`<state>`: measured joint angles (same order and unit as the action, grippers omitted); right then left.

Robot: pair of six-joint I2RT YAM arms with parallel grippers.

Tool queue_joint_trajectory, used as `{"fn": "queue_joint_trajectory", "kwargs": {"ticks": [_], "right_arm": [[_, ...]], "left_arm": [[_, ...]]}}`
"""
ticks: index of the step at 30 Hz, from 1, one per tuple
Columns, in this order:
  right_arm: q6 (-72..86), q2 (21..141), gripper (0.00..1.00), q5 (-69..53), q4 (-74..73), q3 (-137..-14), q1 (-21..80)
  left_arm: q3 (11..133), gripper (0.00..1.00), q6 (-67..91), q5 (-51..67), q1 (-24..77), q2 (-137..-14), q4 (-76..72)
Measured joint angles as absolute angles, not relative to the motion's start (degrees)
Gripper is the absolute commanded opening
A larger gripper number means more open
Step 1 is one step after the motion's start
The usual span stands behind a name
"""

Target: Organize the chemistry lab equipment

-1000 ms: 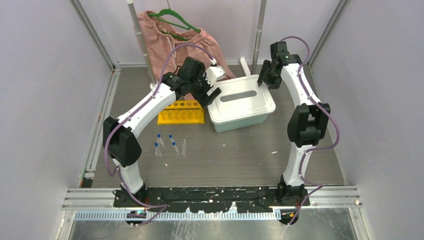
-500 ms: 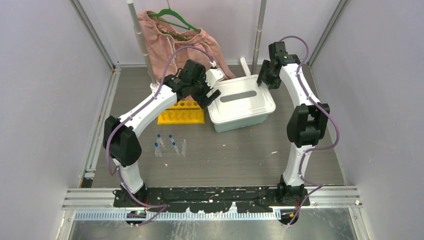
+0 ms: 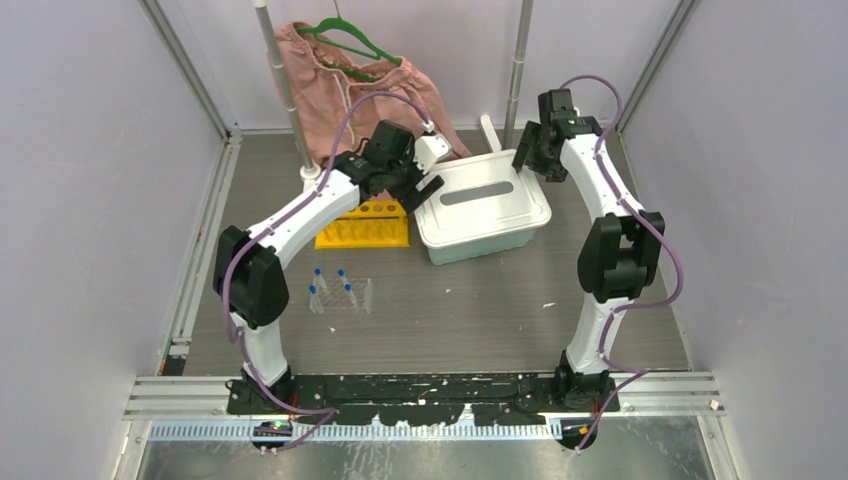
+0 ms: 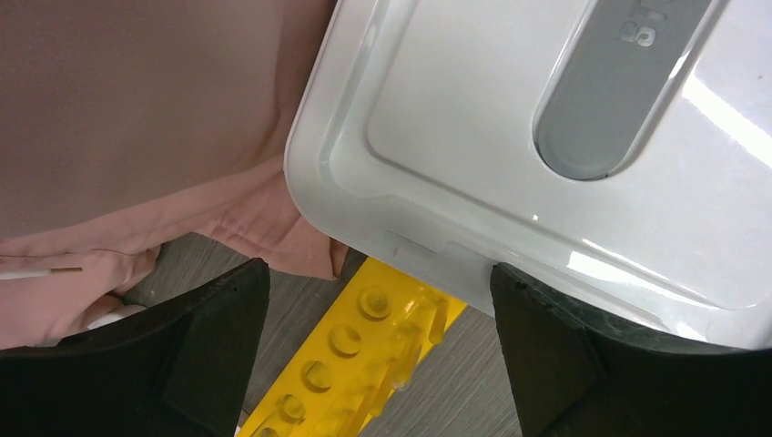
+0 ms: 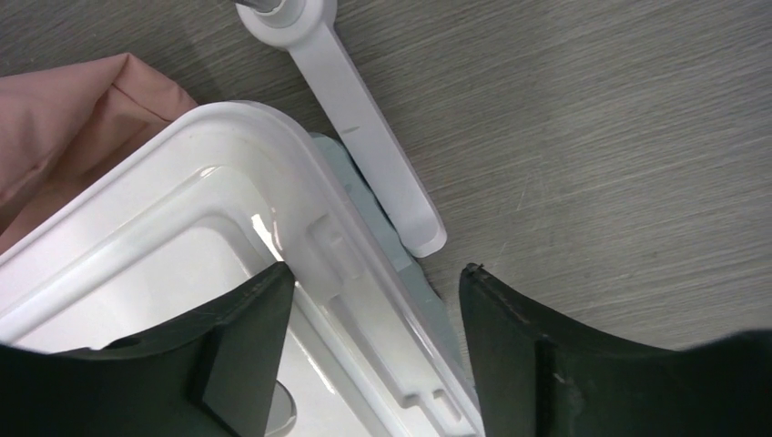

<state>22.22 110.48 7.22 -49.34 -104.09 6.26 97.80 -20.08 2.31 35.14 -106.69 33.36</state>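
Note:
A white lidded bin [image 3: 485, 205] stands mid-table, its lid with a grey handle recess [image 4: 601, 100]. Left of it is the yellow rack [image 3: 362, 228], which holds clear glass tubes [image 4: 428, 319]. Nearer the arms, a clear rack [image 3: 364, 296] holds several blue-capped vials [image 3: 330, 285]. My left gripper [image 3: 428, 180] hovers open over the bin's back-left corner; in the left wrist view its jaws [image 4: 378, 300] frame the lid corner and the yellow rack [image 4: 337, 364]. My right gripper [image 3: 522, 160] is open at the bin's back-right corner, its jaws [image 5: 378, 282] straddling the lid rim [image 5: 300, 191] without gripping it.
Pink shorts [image 3: 340, 95] on a green hanger [image 3: 350, 40] hang at the back, touching the bin's left corner [image 4: 118, 109]. A white stand foot [image 5: 364, 118] lies beside the bin's back-right corner. Two upright poles [image 3: 520, 60] rise at the back.
My right gripper's jaws have widened and the wrist has drawn slightly back from the lid corner. The left arm has shifted a little toward the back; the bin has not moved.

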Motion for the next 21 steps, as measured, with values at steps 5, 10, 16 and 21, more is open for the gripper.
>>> {"fn": "queue_joint_trajectory", "kwargs": {"ticks": [5, 10, 16, 21], "right_arm": [[23.2, 109.1, 1.0, 8.8, -50.5, -104.0, 6.0], [23.9, 104.0, 1.0, 9.4, -50.7, -104.0, 5.8], [24.2, 85.8, 1.0, 12.2, -45.1, -93.5, 5.7], [25.8, 65.2, 1.0, 20.3, -37.3, -72.5, 5.0]], "left_arm": [[98.0, 1.0, -20.2, 0.2, 35.1, -106.2, 34.1], [101.9, 1.0, -20.2, -2.0, 34.5, -104.6, 41.2], [100.6, 1.0, -18.2, -2.3, 28.6, -90.1, 46.6], [85.1, 1.0, -17.5, 0.3, 18.4, -68.6, 47.1]]}}
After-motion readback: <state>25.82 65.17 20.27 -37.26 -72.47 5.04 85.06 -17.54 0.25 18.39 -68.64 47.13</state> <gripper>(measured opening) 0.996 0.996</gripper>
